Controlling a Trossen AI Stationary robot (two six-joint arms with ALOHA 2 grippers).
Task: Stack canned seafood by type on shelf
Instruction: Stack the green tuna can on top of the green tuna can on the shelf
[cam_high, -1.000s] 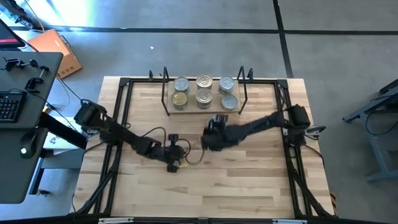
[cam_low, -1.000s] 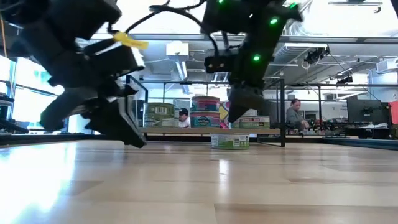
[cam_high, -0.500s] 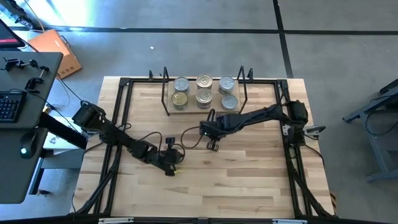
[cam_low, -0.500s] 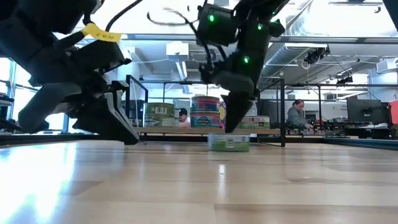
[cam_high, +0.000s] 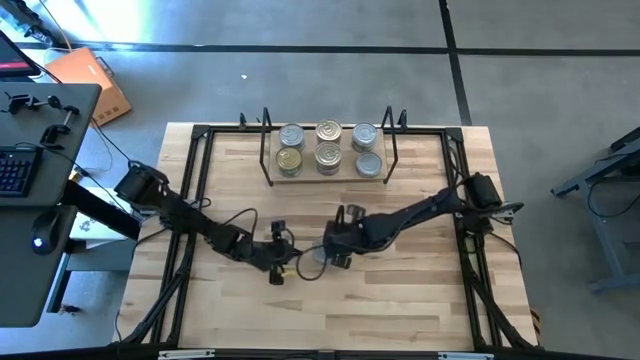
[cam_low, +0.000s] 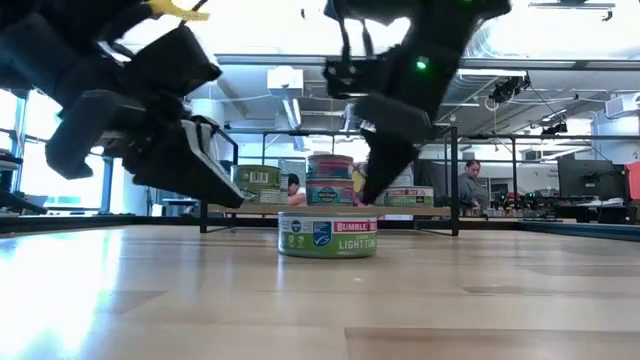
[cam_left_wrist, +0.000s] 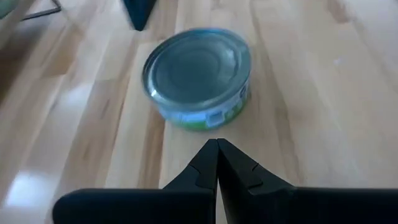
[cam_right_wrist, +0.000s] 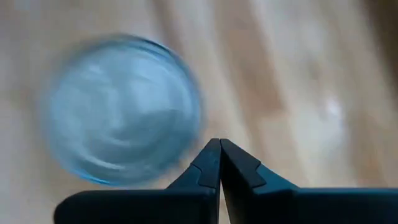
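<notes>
While both arms reach toward the middle of the wooden table (cam_high: 420, 290), a single tin (cam_low: 328, 233) with a silver-grey top and a green-and-white label stands upright on the bare wood between them, held by neither. The left gripper (cam_left_wrist: 217, 147) points at it from just beside, its fingers pressed together with nothing between them. The right gripper (cam_right_wrist: 219, 145) hovers close to the same tin from the other side, its fingers likewise closed and empty. Farther back, the shelf (cam_high: 327, 177) carries tins (cam_high: 328, 146) in two rows of three spots, some stacked, mixing silver-grey and gold-toned tops, well apart from the loose tin.
</notes>
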